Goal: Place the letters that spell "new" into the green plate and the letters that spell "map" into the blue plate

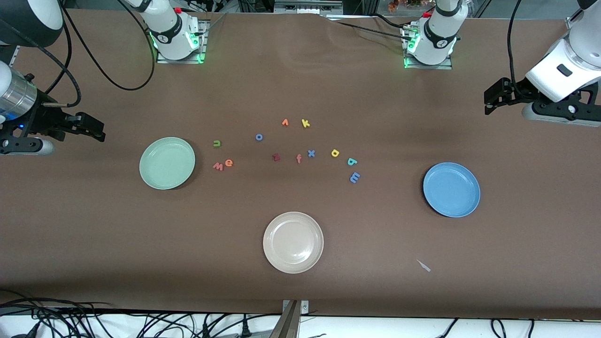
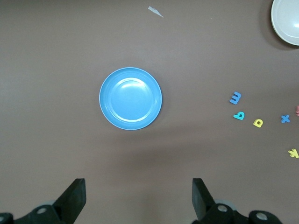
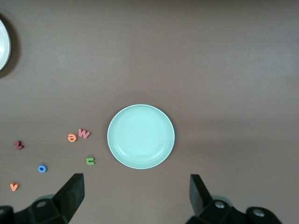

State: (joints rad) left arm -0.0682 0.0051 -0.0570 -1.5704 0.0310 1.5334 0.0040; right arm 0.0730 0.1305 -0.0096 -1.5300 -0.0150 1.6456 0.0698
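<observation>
I saw all three plates bare, n (image 1: 217,143), e (image 1: 228,163), w (image 1: 218,165) beside green plate (image 1: 167,163), m (image 1: 355,177), a (image 1: 352,162), p (image 1: 335,152) near blue plate (image 1: 451,189), left gripper (image 1: 490,99) and right gripper (image 1: 96,129) spread, waiting aloft at table ends.

a matt brown cloth-like cover (image 1: 94,234) is seen over the table, faintly creased near the robots' bases. the green plate (image 1: 167,163), the blue plate (image 1: 451,189) and the beige plate (image 1: 293,242) look like smooth plastic with a soft sheen. the small letters, like the blue m (image 1: 355,177), appear matt and foam-like.
</observation>
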